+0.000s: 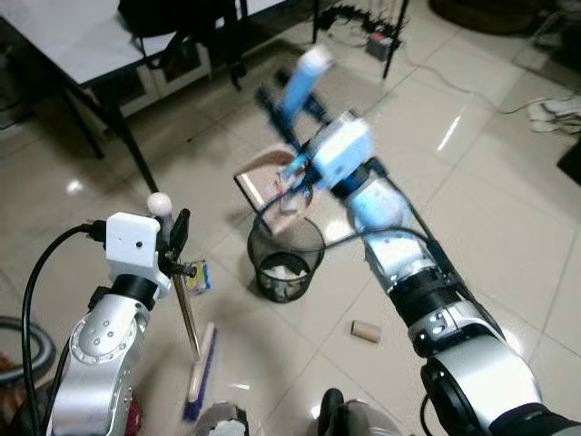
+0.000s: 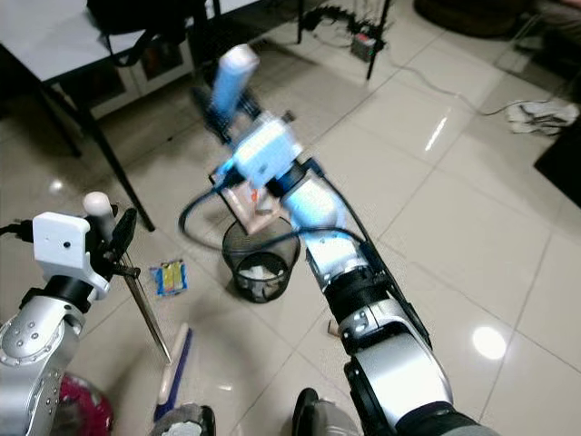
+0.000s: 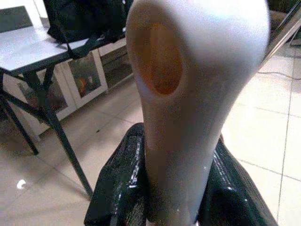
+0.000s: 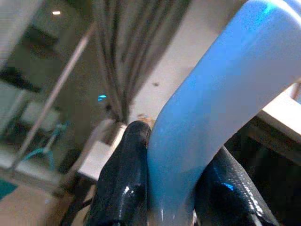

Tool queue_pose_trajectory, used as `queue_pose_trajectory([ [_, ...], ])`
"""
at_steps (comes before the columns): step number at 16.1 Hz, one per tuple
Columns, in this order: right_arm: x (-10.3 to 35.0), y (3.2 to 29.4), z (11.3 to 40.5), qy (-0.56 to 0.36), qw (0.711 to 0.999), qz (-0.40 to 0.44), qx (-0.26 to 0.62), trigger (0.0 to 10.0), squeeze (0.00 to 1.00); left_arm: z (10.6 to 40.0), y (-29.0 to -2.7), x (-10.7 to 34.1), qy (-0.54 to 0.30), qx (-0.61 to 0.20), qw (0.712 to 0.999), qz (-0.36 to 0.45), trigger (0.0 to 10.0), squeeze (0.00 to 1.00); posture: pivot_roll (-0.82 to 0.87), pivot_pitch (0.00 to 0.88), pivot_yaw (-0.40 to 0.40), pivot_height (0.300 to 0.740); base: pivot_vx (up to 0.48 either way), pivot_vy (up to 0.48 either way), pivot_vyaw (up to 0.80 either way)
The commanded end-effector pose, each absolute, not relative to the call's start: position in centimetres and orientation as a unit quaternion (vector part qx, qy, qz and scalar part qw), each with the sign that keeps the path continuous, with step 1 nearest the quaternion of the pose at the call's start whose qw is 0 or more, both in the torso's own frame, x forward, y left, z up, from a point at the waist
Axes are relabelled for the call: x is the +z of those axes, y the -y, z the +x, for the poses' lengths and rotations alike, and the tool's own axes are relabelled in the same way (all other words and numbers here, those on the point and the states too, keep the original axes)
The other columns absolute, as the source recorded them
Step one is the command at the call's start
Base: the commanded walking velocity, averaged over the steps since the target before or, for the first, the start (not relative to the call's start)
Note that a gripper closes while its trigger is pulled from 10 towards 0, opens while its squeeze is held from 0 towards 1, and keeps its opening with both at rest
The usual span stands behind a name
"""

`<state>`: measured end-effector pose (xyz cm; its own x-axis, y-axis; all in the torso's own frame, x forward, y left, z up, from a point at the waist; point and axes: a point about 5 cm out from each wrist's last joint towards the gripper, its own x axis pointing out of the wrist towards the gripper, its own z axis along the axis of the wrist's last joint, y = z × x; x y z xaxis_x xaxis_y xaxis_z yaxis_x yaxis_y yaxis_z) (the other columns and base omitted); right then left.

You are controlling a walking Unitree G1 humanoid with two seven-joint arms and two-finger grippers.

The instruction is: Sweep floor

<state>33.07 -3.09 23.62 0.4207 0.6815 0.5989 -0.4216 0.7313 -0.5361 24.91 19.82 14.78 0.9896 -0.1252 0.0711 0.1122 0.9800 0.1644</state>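
My left gripper point(image 1: 172, 241) is shut on the broom's handle point(image 3: 188, 117), just under its white knob point(image 1: 159, 203). The thin metal rod slants down to the brush head point(image 1: 200, 372) on the tiles near my feet. My right gripper point(image 1: 292, 104) is shut on the light blue handle point(image 4: 225, 94) of a dustpan. Its black fingers point(image 4: 124, 179) clamp both sides of the handle. The beige pan point(image 1: 268, 177) tilts down over a black mesh bin point(image 1: 286, 259). White scraps lie inside the bin.
A cardboard tube point(image 1: 366, 331) lies right of the bin, and a yellow-blue packet point(image 1: 197, 277) lies to its left. A white table point(image 1: 82, 45) with black legs point(image 1: 127, 136) stands at far left. A power strip with cables point(image 1: 381, 41) lies beyond. A grey hose point(image 1: 14, 336) curves at left.
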Motion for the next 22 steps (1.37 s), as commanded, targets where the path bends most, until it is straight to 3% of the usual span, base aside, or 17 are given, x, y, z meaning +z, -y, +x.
queue_pose_trajectory([
  [1, 23.9, 3.0, 32.3, 0.455, 0.802, -0.172, 0.346, 10.0, 0.00, 24.9, -19.7, 15.8, 0.059, -0.067, 0.992, 0.087, 10.0, 0.00, 0.16, 0.162, -0.009, 0.740, 0.000, 0.000, 0.00],
  [6, 23.6, 2.6, 31.6, 0.467, 0.773, -0.198, 0.381, 10.0, 0.00, 25.2, -19.5, 15.8, 0.060, -0.072, 0.992, 0.086, 10.0, 0.00, 0.15, 0.154, -0.004, 0.740, 0.000, 0.000, 0.00],
  [13, 22.2, 2.2, 31.1, 0.448, 0.753, -0.243, 0.416, 10.0, 0.00, 25.5, -19.3, 15.7, 0.061, -0.077, 0.992, 0.085, 10.0, 0.00, 0.14, 0.145, -0.005, 0.740, 0.000, 0.000, 0.00],
  [22, 24.1, 4.7, 33.0, 0.448, 0.793, -0.248, 0.330, 10.0, 0.00, 25.6, -19.0, 15.7, 0.060, -0.082, 0.991, 0.082, 10.0, 0.00, 0.13, 0.131, -0.006, 0.740, 0.000, 0.000, 0.00],
])
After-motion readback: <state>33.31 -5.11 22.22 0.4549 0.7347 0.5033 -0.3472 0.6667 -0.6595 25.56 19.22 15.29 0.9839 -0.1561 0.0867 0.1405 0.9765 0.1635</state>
